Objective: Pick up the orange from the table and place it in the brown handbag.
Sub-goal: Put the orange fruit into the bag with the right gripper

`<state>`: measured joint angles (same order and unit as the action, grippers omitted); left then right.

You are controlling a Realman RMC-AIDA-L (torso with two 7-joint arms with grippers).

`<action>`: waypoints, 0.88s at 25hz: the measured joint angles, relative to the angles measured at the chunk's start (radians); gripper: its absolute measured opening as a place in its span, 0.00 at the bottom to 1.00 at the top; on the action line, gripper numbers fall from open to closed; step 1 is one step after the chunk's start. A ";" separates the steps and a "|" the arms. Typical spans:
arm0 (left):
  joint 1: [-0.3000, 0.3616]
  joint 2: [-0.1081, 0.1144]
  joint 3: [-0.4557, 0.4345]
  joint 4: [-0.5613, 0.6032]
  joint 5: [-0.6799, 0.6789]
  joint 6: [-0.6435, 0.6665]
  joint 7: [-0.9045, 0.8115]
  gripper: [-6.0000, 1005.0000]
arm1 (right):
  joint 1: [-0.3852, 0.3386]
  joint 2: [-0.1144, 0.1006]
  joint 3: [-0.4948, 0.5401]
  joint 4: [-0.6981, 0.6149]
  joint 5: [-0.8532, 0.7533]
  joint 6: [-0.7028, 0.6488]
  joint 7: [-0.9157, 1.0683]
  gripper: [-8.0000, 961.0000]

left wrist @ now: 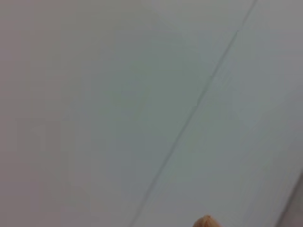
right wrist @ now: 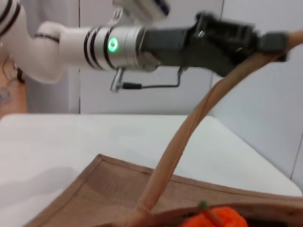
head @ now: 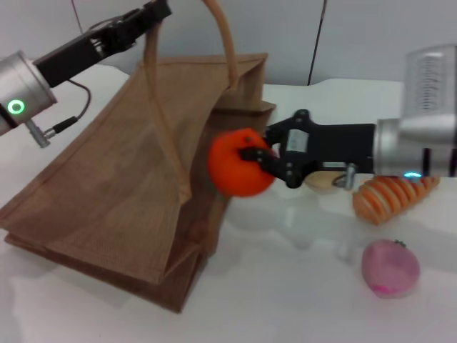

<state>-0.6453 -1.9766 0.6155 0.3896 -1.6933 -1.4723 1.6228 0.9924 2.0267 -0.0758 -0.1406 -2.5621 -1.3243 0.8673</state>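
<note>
Right pincer [head: 251,158] grips the orange [head: 235,166] at the bag's [head: 107,186] mouth; left pincer [head: 153,12] holds a handle [head: 153,86] up.

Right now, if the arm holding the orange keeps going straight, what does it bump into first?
Probably the tan-brown burlap handbag: the right gripper, shut on the round red-orange orange, points at its open side, though depth is unclear.

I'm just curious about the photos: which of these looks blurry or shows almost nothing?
Left wrist view: nearly blank pale wall, only a tan tip at its edge. Head view: the orange in the right gripper is slightly smeared. Right wrist view: the left gripper looks soft.
</note>
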 joint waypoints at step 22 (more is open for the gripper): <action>-0.062 -0.006 -0.002 -0.017 0.005 -0.158 -0.051 0.13 | 0.102 0.008 -0.004 0.165 0.001 0.274 -0.083 0.07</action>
<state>-0.7070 -1.9831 0.6132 0.3727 -1.6887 -1.6307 1.5717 1.0943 2.0346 -0.0798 0.0242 -2.5607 -1.0503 0.7839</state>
